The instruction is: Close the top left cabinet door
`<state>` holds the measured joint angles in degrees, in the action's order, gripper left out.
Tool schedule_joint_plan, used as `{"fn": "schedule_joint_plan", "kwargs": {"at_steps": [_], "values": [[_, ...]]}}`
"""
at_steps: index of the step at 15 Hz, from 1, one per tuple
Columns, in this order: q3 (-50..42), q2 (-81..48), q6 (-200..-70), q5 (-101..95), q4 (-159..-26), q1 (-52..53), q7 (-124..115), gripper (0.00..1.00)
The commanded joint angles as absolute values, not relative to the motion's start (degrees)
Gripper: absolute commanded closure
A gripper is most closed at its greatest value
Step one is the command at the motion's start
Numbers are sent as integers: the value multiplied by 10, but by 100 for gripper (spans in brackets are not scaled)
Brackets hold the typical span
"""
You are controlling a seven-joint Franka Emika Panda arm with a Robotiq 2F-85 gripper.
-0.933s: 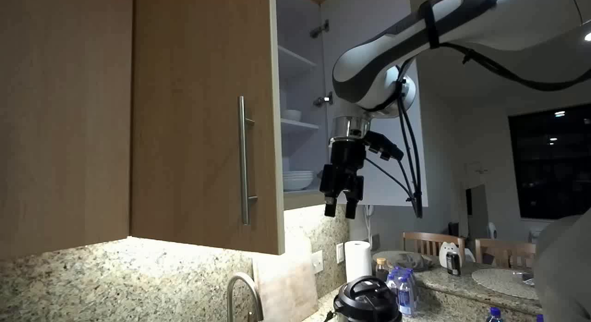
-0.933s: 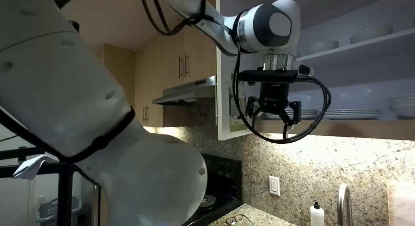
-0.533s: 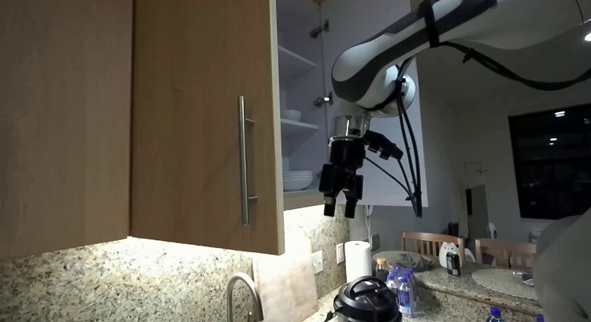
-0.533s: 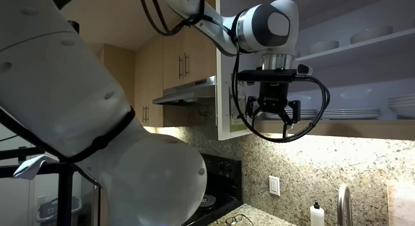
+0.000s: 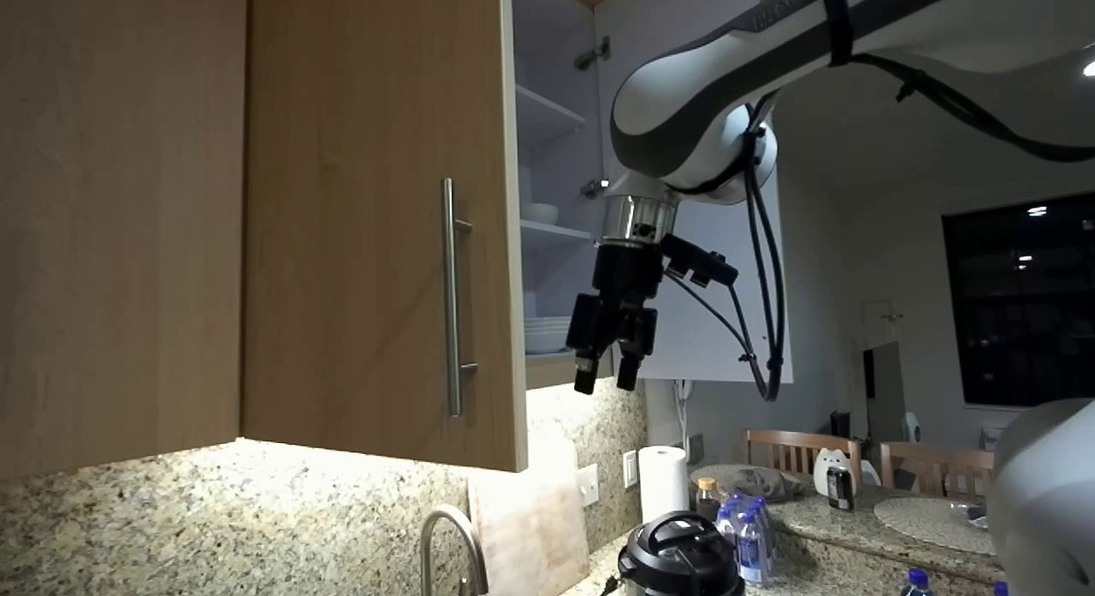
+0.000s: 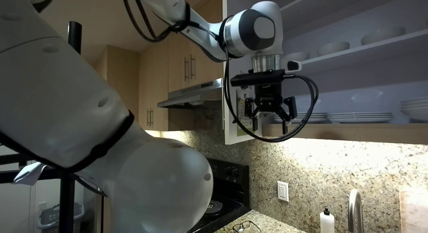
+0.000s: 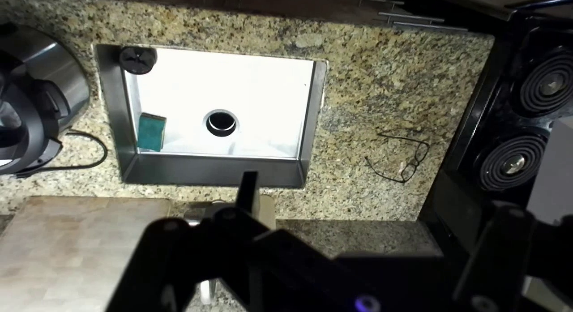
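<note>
The top left cabinet door (image 5: 359, 237) is light-brown wood grain with a slim vertical silver bar handle (image 5: 452, 297). It stands open at an angle, with shelves showing beyond its edge. In an exterior view a white-faced open door (image 6: 234, 132) with a label appears to be its inner side. My gripper (image 5: 606, 378) points down, open and empty, on the inner side of the door, apart from it. It also shows in an exterior view (image 6: 270, 126) before the lower shelf. In the wrist view both dark fingers show at the bottom; the door's handle is not visible there.
Plates (image 6: 361, 116) and bowls (image 6: 334, 48) stand on the open shelves. A white-faced door (image 5: 719, 339) hangs open behind the arm. Below are a faucet (image 5: 453, 528), a black cooker (image 5: 680, 553), a sink (image 7: 215, 168), glasses (image 7: 403, 164) and a stove (image 7: 510, 164).
My arm and gripper have moved left in both exterior views and slightly up, closer to the wood door in one. The cabinet doors have not moved; the gripper stays open.
</note>
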<state>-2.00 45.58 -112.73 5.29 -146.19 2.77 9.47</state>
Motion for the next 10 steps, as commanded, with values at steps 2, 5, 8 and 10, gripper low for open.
{"fn": "schedule_joint_plan", "kwargs": {"at_steps": [2,5,8,10], "values": [[20,530,-1202,34,-1528,19,42,0],[36,567,-1244,22,-1557,18,17,0],[51,610,-1277,8,-1582,11,-5,0],[62,641,-1282,-4,-1589,6,-18,0]]}}
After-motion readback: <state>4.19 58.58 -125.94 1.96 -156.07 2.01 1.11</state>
